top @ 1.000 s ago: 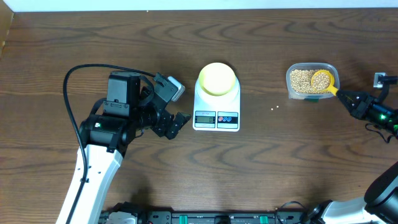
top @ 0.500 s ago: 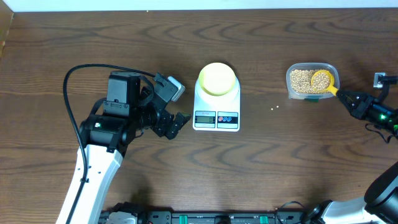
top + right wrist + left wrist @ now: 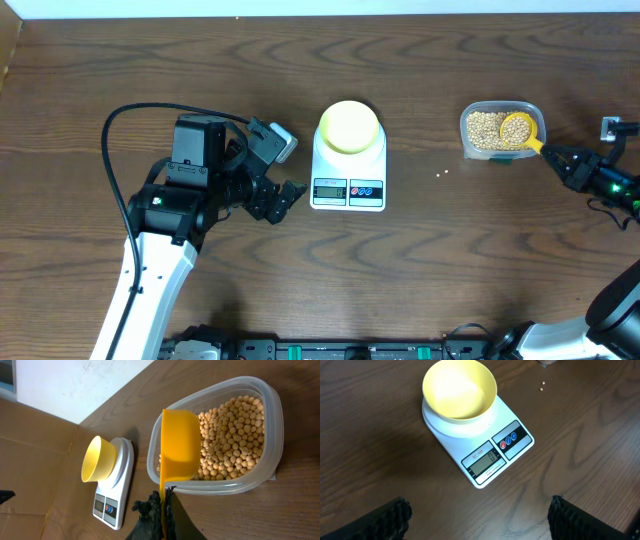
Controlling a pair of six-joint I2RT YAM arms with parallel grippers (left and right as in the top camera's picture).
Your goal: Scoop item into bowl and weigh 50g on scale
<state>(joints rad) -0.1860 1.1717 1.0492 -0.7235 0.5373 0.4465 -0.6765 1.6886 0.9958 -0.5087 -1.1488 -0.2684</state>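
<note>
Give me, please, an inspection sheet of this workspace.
Surface: brown wood-grain table, intact.
Job's things: small pale yellow round bowl, empty, on white digital kitchen scale reading zero; tan round beans in clear plastic tub.
Clutter: two stray beans between scale and tub.
Tools: left tool open, empty; right tool shut on bright yellow plastic scoop, over tub.
Cables: black cable looped on left side.
Surroundings: white wall, brown cardboard.

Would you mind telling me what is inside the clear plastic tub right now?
Tan beans fill the tub, and the yellow scoop is held above it, its handle pinched by the right gripper. Whatever lies behind the scoop is hidden.
</note>
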